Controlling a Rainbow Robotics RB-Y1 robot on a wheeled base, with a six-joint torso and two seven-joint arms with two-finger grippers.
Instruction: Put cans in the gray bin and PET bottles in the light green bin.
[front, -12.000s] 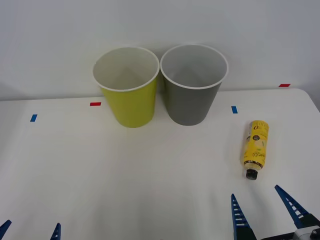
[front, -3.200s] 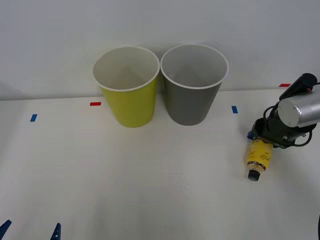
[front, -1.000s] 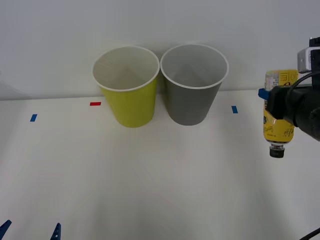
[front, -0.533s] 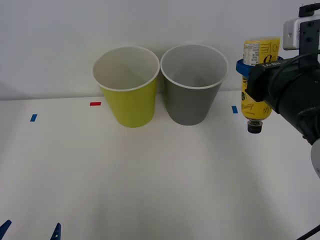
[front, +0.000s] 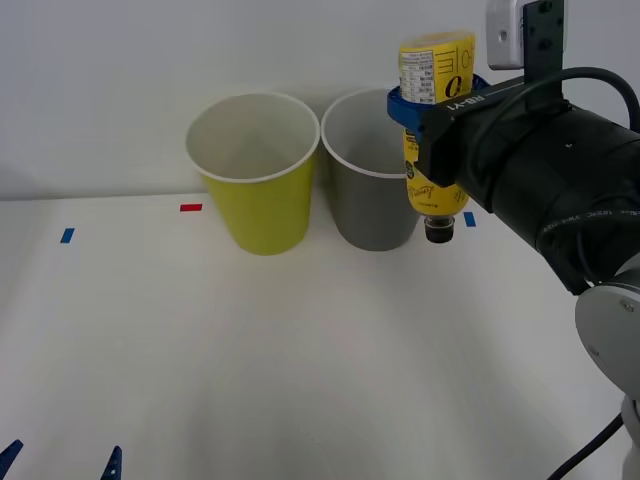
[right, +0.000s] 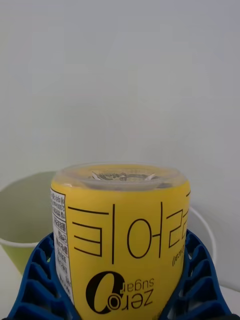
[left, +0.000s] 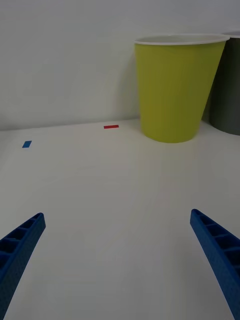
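The PET bottle (front: 428, 70), yellow-labelled with a black cap, hangs cap-down in my right gripper (front: 435, 108), which is shut on it. It is held in the air in front of the right rim of the gray bin (front: 372, 205). The light green bin (front: 262, 205) stands touching the gray bin's left side. In the right wrist view the blue fingers (right: 37, 282) clasp the bottle (right: 120, 225), with the light green bin's rim (right: 20, 220) behind. My left gripper (front: 60, 465) rests open at the table's near left edge, facing the light green bin (left: 177, 90) and the gray bin (left: 226, 85).
Both bins stand at the back of the white table (front: 300, 350) against a white wall. Small tape marks lie on the table: red (front: 190, 208), blue at left (front: 66, 236), blue at right (front: 469, 219). My right arm's black body fills the right side.
My right gripper has carried the bottle up and leftward, from right of the gray bin to in front of its right rim. The left gripper has not moved.
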